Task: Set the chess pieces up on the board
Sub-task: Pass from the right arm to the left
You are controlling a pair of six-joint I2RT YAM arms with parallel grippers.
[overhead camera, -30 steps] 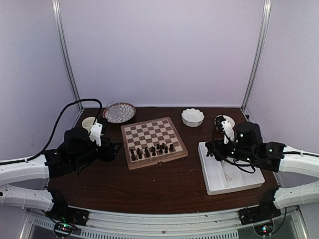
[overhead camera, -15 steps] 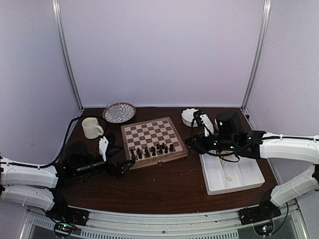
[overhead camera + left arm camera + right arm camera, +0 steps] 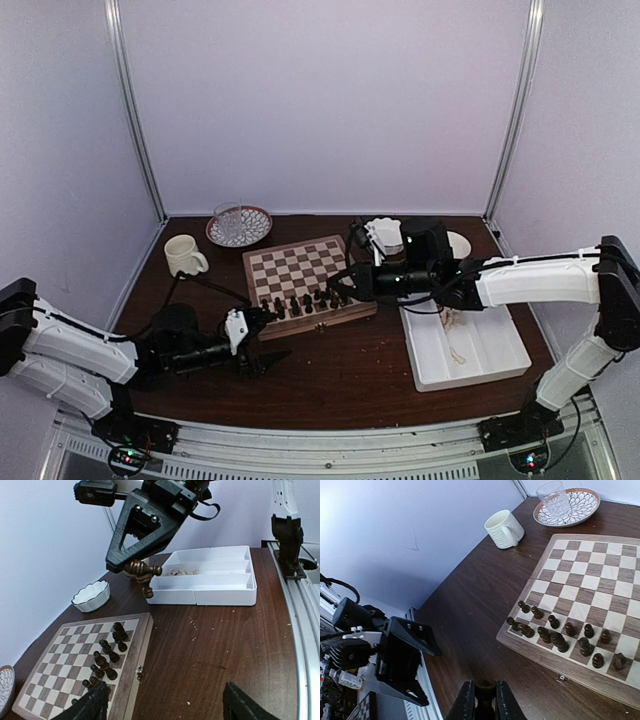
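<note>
While stretched toward board (image 3: 300,268), right hand (image 3: 343,284) pinching dark piece (image 3: 145,571)

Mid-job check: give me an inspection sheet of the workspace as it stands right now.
Surface: dark wood table, with pale specks off the board's edge.
Job's things: board with dark pieces in its near rows only. One dark piece is held in the air. Small pale items in the tray are too small to identify.
Clutter: mug, glass on a patterned plate, scalloped bowl, white divided tray.
Grippers: left gripper is open and empty, low by the board's near left corner. Right gripper is shut on the dark piece, over the board's near right part.
Cables: black cable crosses the table by the left arm.
Surroundings: pale walls, metal posts, front rail.
</note>
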